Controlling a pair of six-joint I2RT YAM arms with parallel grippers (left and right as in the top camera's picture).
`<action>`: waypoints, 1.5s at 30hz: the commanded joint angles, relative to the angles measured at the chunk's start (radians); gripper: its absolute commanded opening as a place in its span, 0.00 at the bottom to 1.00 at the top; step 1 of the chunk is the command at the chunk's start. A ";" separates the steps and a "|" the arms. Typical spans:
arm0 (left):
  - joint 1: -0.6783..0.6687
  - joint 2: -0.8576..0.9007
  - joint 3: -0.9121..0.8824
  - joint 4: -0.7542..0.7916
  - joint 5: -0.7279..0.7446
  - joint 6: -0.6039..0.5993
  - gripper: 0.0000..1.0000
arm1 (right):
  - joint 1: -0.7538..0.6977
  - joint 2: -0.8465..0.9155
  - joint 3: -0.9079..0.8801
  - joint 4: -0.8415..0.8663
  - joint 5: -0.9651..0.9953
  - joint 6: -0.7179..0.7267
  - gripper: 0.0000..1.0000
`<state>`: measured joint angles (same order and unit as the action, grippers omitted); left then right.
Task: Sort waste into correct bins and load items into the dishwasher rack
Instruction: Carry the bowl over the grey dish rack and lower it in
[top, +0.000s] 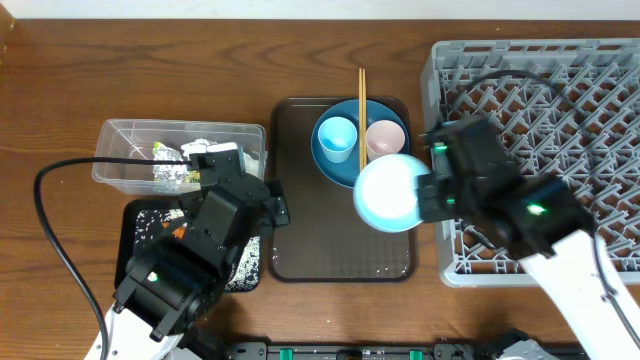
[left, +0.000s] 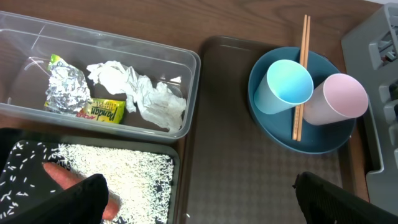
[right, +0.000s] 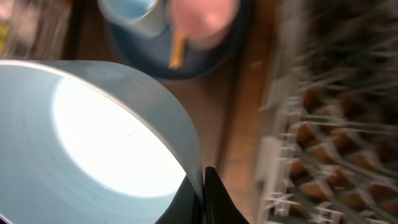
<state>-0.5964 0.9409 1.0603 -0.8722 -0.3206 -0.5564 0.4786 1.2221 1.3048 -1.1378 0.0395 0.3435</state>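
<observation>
My right gripper (right: 202, 186) is shut on the rim of the light blue bowl (right: 93, 137), holding it tilted above the brown tray's right side, beside the dishwasher rack (top: 560, 60). My left gripper (left: 202, 205) stands wide open and holds nothing, straddling the edge between the black tray and the brown tray. The blue plate (left: 273, 134) carries the light blue cup (left: 283, 87), the pink cup (left: 336, 99) and the chopsticks (left: 301, 68). The clear tub (left: 186, 68) holds a foil wrapper (left: 67, 90) and a napkin (left: 140, 93). Rice bits (left: 124, 165) and a carrot piece (left: 62, 177) lie in the black tray (left: 177, 180).
The brown serving tray (top: 300, 240) lies in the middle of the wooden table, with the plate at its far end. The rack fills the right side. A black cable (top: 50, 200) loops at the left.
</observation>
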 joint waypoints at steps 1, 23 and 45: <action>0.004 0.000 0.008 -0.003 -0.013 0.005 0.98 | -0.089 -0.057 0.019 -0.006 0.077 -0.108 0.01; 0.004 0.000 0.008 -0.003 -0.013 0.005 0.98 | -0.403 -0.103 0.019 0.055 0.203 -0.274 0.01; 0.004 0.000 0.008 -0.003 -0.013 0.005 0.98 | -0.408 0.039 0.019 0.339 0.643 -0.319 0.01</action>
<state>-0.5964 0.9409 1.0603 -0.8722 -0.3206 -0.5560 0.0822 1.2343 1.3064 -0.8108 0.5747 0.0574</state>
